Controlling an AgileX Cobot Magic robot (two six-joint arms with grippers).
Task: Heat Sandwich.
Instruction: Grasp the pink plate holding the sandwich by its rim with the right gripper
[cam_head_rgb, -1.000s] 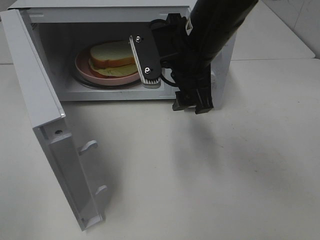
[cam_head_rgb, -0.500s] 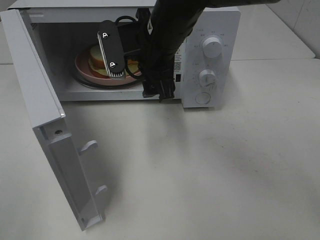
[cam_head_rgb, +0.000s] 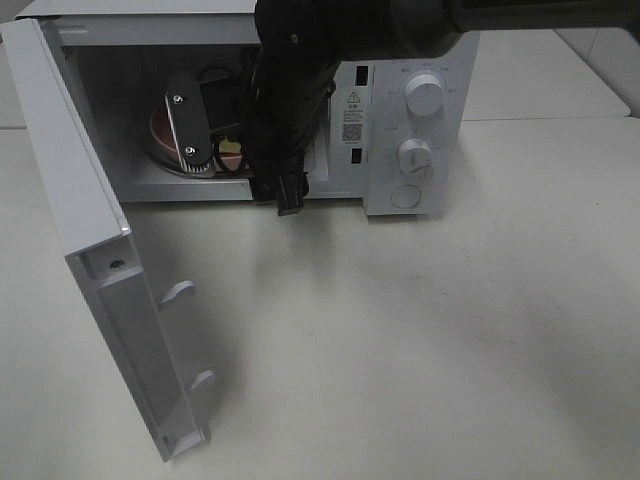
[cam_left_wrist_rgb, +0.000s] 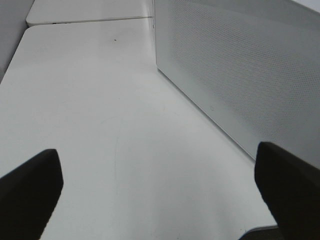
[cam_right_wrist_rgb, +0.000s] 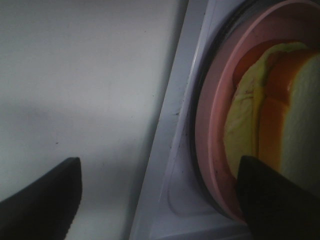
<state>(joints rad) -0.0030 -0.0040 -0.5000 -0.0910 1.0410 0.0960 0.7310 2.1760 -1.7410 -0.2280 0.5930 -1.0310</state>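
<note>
The sandwich (cam_right_wrist_rgb: 297, 120) is sitting on the pink plate (cam_right_wrist_rgb: 212, 115) inside the microwave (cam_head_rgb: 382, 180), with its yellow-green filling showing at the edge. The door (cam_head_rgb: 130, 330) is standing wide open to the left. The right gripper (cam_right_wrist_rgb: 157, 200) is hanging at the mouth of the cavity. Its jaws are spread wide and holding nothing, one finger by the plate, the other over the table (cam_head_rgb: 420, 350). The left gripper (cam_left_wrist_rgb: 157, 195) is gaping empty too, hovering above the table beside a white perforated panel (cam_left_wrist_rgb: 235, 65).

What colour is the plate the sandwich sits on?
Pink; the plate shows best in the right wrist view.
</note>
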